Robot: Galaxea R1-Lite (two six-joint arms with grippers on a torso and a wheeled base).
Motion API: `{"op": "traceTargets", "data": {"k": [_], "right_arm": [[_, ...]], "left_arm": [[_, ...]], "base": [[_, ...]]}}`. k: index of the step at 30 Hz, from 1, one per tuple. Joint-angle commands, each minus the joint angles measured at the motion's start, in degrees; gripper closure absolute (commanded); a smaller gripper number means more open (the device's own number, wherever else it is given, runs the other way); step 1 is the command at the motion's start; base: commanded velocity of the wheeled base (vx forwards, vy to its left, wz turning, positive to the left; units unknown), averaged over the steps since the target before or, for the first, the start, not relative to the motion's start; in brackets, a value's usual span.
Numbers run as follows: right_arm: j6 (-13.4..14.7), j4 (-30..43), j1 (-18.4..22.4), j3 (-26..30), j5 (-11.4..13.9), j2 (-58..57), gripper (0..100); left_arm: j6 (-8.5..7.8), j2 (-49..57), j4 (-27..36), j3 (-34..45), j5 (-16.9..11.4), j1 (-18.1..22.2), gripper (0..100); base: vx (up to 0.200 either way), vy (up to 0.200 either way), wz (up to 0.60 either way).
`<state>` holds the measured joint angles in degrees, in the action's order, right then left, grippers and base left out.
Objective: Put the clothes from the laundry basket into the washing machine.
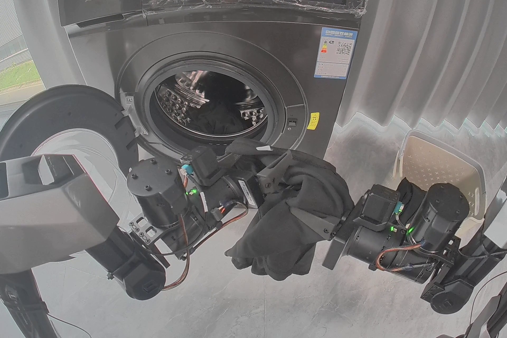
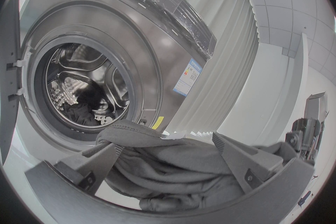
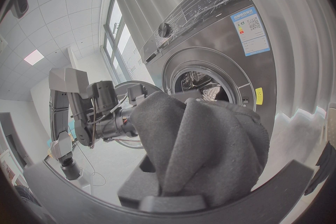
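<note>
Where the dark garment point(image 1: 296, 217) point(image 2: 168, 168) point(image 3: 210, 144) hangs: lower centre of the head view, off the floor point(image 1: 237, 302), between the two grippers just in front of and below the drum opening, loose folds drooping beneath them.
Left gripper point(image 1: 272, 170) point(image 2: 164, 146): centre of the head view, wide open at the garment's upper edge; cloth lies loosely between its fingers point(image 2: 94, 165) and lapped over one of them.
Right gripper point(image 1: 317, 223) point(image 3: 189, 179): right of centre in the head view, clamped on the garment's other side, with cloth draped over it.
Washing machine point(image 1: 211, 38) point(image 2: 147, 42) point(image 3: 224, 49): upper centre of the head view, front-loading.
Door point(image 1: 63, 128): swung open at the left edge of the head view.
Drum point(image 1: 211, 101) point(image 2: 84, 84): open, with dark clothes point(image 1: 211, 120) point(image 2: 78, 112) lying at its bottom.
Laundry basket point(image 1: 438, 165): pale and perforated, on the floor at the right of the head view, beside the machine, partly behind the right arm.
Curtain point(image 1: 433, 11): pale, pleated, behind the machine and the basket.
</note>
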<state>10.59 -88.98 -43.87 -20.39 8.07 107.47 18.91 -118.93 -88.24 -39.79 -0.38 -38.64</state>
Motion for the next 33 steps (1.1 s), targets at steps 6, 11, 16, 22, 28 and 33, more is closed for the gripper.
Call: {"op": "traceTargets", "data": {"k": [6,11,16,22,28,33], "right_arm": [[0.04,-0.23,1.95,-1.49,0.02,-0.69,100],[0.13,-0.14,5.55,-3.07,-0.07,-0.51,100],[0.22,-0.14,6.08,-3.25,-0.07,-0.51,100],[0.39,-0.14,6.70,-3.60,-0.16,-0.42,100],[0.48,-0.14,5.99,-3.42,-0.07,-0.33,100],[0.57,-0.05,5.73,-3.16,0.02,-0.60,100]], "left_arm": [[-0.27,0.89,-0.62,5.34,-0.15,2.17,0],[-0.19,3.88,-0.53,10.96,-1.20,0.50,0],[-0.45,4.76,-0.62,14.92,-3.05,-0.64,0],[-0.54,6.87,-0.62,18.70,-6.65,-0.82,0],[-1.33,6.96,-0.71,18.78,-7.09,-0.47,0],[-6.87,6.26,-0.71,19.84,-7.44,-0.38,0]], "base": [[0.000,0.000,0.00],[0.000,0.000,0.00],[0.000,0.000,0.00],[0.000,0.000,0.00],[0.000,0.000,0.00],[0.000,0.000,0.00]]}}
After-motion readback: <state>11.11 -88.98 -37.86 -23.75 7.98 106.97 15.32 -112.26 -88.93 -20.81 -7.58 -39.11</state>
